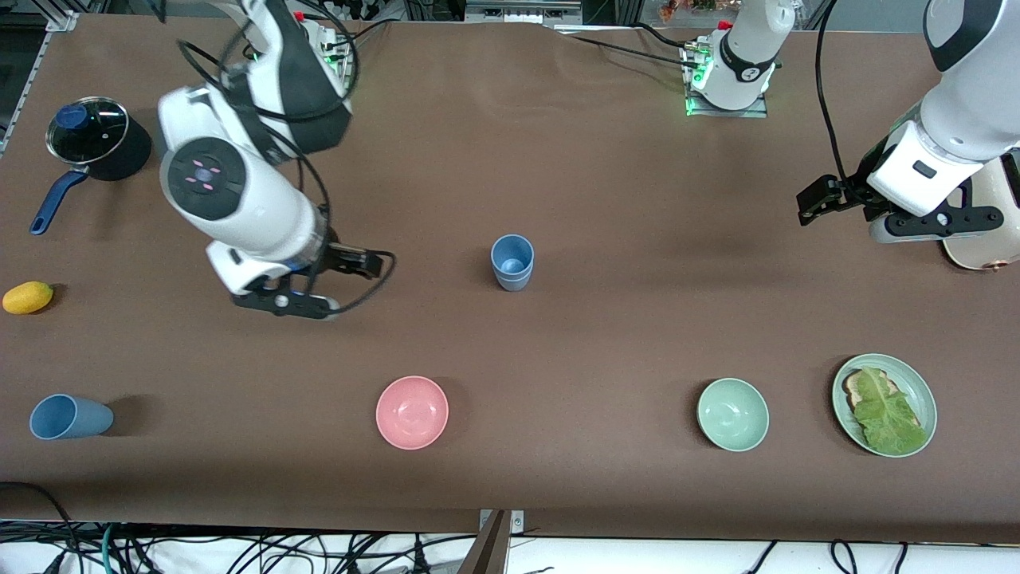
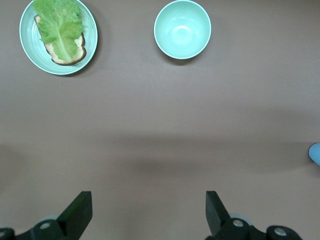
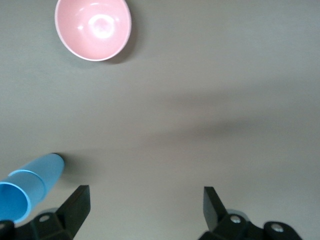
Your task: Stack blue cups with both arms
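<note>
Brown matte cloth covered the table [image 1: 606, 183] from end to end, smooth apart from faint creases near the robots' bases.

Each gripper hung empty in the air with its two black fingers spread wide, touching nothing. The right gripper [image 1: 362, 263] hovered over bare cloth toward the right arm's end of the table; its wrist view showed both fingers [image 3: 75, 202] well apart. The left gripper [image 1: 821, 201] hovered over bare cloth toward the left arm's end, its fingers [image 2: 80, 210] parted just as widely.

One blue cup [image 1: 511, 261], a small tapered tumbler of dull grey-blue, stood upright near the middle of the table; a second rim line below its lip may have been another cup nested inside, but that could not be told for certain. A brighter sky-blue cup [image 1: 70, 417] stood upright at the right arm's end, nearer to the front camera. In the right wrist view the cup near the middle was cut off by the frame, and a step in its wall hinted at two nested pieces.

A glossy pink bowl [image 1: 412, 412] and a pale green bowl [image 1: 732, 414] sat upright, well apart. A green plate [image 1: 924, 391] held toast under a crinkled lettuce leaf [image 1: 884, 410]. A dark saucepan [image 1: 96, 143] with a glass lid and blue handle stood at the right arm's end, with a yellow lemon-like fruit [image 1: 27, 297] nearer to the camera. A cream rounded object [image 1: 984, 231] was mostly hidden by the left arm.
</note>
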